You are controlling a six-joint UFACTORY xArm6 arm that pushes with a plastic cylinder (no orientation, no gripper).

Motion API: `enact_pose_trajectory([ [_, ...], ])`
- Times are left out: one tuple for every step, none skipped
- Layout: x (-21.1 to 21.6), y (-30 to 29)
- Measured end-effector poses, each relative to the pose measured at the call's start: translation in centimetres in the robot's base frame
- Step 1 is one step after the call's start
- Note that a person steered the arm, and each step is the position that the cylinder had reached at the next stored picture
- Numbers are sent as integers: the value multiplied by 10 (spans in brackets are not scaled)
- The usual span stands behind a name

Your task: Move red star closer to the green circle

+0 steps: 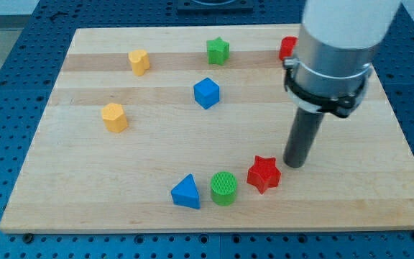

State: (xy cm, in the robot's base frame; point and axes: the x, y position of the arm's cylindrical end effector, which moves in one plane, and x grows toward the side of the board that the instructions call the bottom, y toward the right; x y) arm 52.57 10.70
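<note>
Rod's lower end, my tip point(294, 165), stood on the desk point(85, 201) just beside the red star point(264, 173), at the star's upper-right shoulder as the view has it. Whether touching or a hair apart could not be told. No hand on this rig at all: only a bare rod, so nothing wide, narrow or holding.

Red star sat low on the desk, right of centre, with the green circle point(223, 188) just to its left and a little lower, near but seemingly not touching. So 3 things fell almost in 1 line: tip, star, circle, slanting from the view's upper right down to the lower left. Judged from that, a push down and to the left along the same line would carry the star straight at the circle; only a short gap looked left to close.

Star showed 5 stubby arms and no real long axis; 1 arm pointed roughly toward the view's bottom. Contact on an arm rather than a notch could spin it, as a guess.

Blue triangle point(187, 193) lay just left of the circle, likely to be nudged if the push ran long.

Elsewhere, well apart: blue cube point(206, 93), green star point(218, 50), 2 yellow blocks point(139, 62) point(113, 117), and a red block point(287, 47) half hidden behind the arm.
</note>
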Motion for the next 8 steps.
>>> enact_pose_trajectory([
  [1,-20],
  [8,-25],
  [21,-25],
  [24,-28],
  [24,-7],
  [36,24],
  [44,18],
  [42,1],
])
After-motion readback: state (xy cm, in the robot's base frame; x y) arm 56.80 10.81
